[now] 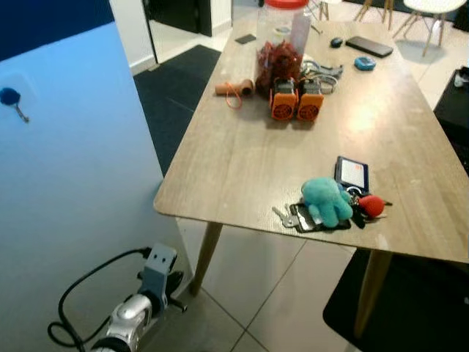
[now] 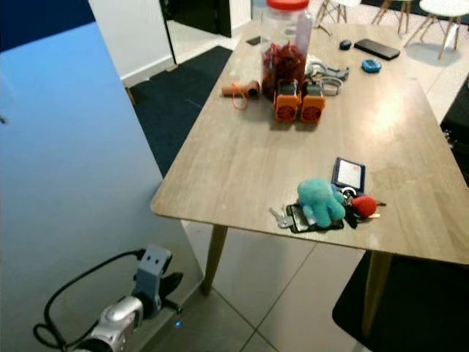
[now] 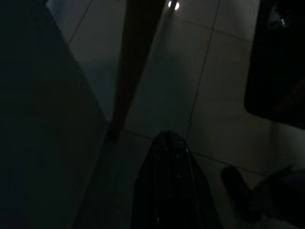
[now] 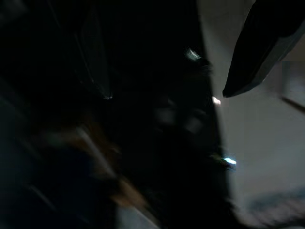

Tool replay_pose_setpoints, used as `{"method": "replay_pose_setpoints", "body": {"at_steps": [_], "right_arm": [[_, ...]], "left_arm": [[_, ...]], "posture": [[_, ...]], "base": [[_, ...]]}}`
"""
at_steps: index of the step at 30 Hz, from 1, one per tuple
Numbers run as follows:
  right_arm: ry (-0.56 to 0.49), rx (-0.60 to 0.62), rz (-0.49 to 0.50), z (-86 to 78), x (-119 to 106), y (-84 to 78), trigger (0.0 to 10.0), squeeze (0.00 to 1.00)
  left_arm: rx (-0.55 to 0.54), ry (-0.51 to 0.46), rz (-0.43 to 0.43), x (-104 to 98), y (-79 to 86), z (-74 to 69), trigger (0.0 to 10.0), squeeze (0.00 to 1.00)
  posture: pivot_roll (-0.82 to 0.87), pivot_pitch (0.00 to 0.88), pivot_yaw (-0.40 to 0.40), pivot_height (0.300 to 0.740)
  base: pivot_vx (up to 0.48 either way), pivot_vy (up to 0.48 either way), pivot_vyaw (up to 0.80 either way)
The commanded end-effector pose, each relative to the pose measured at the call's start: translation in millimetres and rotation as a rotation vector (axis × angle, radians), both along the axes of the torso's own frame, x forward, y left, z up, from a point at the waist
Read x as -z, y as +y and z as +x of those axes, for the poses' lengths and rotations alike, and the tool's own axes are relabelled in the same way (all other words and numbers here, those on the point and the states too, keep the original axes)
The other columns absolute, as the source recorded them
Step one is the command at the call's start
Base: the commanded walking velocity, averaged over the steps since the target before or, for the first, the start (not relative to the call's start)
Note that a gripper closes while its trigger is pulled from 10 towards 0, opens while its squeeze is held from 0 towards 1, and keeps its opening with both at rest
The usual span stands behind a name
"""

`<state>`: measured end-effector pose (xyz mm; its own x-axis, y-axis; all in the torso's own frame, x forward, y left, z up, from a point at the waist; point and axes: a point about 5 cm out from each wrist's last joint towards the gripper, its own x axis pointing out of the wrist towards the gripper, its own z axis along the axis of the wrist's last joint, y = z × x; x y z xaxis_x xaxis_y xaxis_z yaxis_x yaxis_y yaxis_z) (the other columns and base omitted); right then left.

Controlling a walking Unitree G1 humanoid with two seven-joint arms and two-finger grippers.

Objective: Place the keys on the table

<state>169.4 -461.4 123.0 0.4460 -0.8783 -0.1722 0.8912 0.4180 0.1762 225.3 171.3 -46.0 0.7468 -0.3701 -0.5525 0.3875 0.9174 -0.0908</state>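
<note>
Already the keys point(image 1: 330, 205) lie on the table point(image 1: 242, 161).

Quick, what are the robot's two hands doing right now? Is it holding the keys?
Left gripper: hangs low near the floor, fingers together, holding nothing.
Right gripper: too dark to tell.
The keys lie on the table.

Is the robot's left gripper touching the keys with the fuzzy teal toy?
Apart. The left eye view shows the left gripper hanging low beside the table leg, above the floor, while the keys lie up on the table.
</note>
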Motion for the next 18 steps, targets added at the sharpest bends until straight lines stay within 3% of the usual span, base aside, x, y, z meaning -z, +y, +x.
{"method": "replay_pose_setpoints", "body": {"at_steps": [1,2,3,5,6,7,9,10,11,12,13,14,16,17,18], "right_arm": [[-0.023,0.040,0.021,-4.7,6.2,-0.1,10.0,0.00],[0.015,0.089,0.082,-20.3,31.5,4.6,10.0,0.00],[0.103,0.160,0.164,-44.5,70.4,17.7,10.0,0.00],[0.125,0.174,0.182,-50.1,78.6,21.3,10.0,0.00],[0.199,0.143,0.242,-58.1,103.0,37.1,10.0,0.00],[0.199,0.143,0.242,-58.1,103.0,37.1,10.0,0.00],[0.295,0.093,0.334,-70.2,136.4,63.1,10.0,0.00],[0.295,0.093,0.334,-70.2,136.4,63.1,10.0,0.00],[0.340,0.058,0.395,-75.8,154.6,80.8,10.0,0.00],[0.340,0.058,0.395,-75.8,154.6,80.8,10.0,0.00],[0.412,-0.069,0.514,-75.7,181.6,116.9,10.0,0.00],[0.412,-0.069,0.514,-75.7,181.6,116.9,10.0,0.00],[0.536,-0.315,0.691,-77.2,215.9,183.6,10.0,0.00],[0.536,-0.315,0.691,-77.2,215.9,183.6,10.0,0.00],[0.580,-0.406,0.742,-78.8,224.8,208.3,10.0,0.00]], "left_arm": [[-0.011,0.017,0.007,2.4,5.1,-3.7,10.0,0.00],[-0.012,0.017,0.006,2.6,5.1,-4.1,10.0,0.00],[-0.011,0.017,0.006,2.8,5.3,-4.8,10.0,0.00],[-0.011,0.016,0.006,2.8,5.4,-4.9,10.0,0.00],[-0.011,0.017,0.007,3.0,6.0,-5.4,10.0,0.00],[-0.011,0.017,0.007,3.0,6.0,-5.4,10.0,0.00],[-0.012,0.019,0.010,3.4,7.1,-6.3,10.0,0.00],[-0.012,0.019,0.010,3.4,7.1,-6.3,10.0,0.00],[-0.012,0.022,0.013,3.9,7.6,-7.0,10.0,0.00],[-0.012,0.022,0.013,3.9,7.6,-7.0,10.0,0.00],[-0.007,0.025,0.026,4.7,7.6,-8.2,10.0,0.00],[-0.007,0.025,0.026,4.7,7.6,-8.2,10.0,0.00],[0.000,0.032,0.044,6.2,7.3,-9.9,10.0,0.00],[0.000,0.032,0.044,6.2,7.3,-9.9,10.0,0.00],[0.001,0.034,0.051,6.6,7.2,-10.2,10.0,0.00]], "posture": [[0.04,0.053,0.049,0.740],[0.04,0.055,0.048,0.740],[0.05,0.058,0.047,0.740],[0.05,0.058,0.047,0.740],[0.05,0.059,0.047,0.740],[0.05,0.059,0.047,0.740],[0.05,0.059,0.047,0.740],[0.05,0.059,0.047,0.740],[0.05,0.059,0.047,0.740],[0.05,0.059,0.047,0.740],[0.05,0.060,0.053,0.740],[0.05,0.060,0.053,0.740],[0.05,0.063,0.059,0.740],[0.05,0.063,0.059,0.740],[0.05,0.063,0.059,0.740]], "base": [[0.000,0.000,0.00],[0.000,0.000,0.00],[0.000,0.000,0.00],[0.000,0.000,0.00],[0.000,0.000,0.00],[0.000,0.000,0.00],[0.000,0.000,0.00],[0.000,0.000,0.00],[0.000,0.000,0.00],[0.000,0.000,0.00],[0.000,0.000,0.00],[0.000,0.000,0.00],[0.000,0.000,0.00],[0.000,0.000,0.00],[0.000,0.000,0.00]]}}
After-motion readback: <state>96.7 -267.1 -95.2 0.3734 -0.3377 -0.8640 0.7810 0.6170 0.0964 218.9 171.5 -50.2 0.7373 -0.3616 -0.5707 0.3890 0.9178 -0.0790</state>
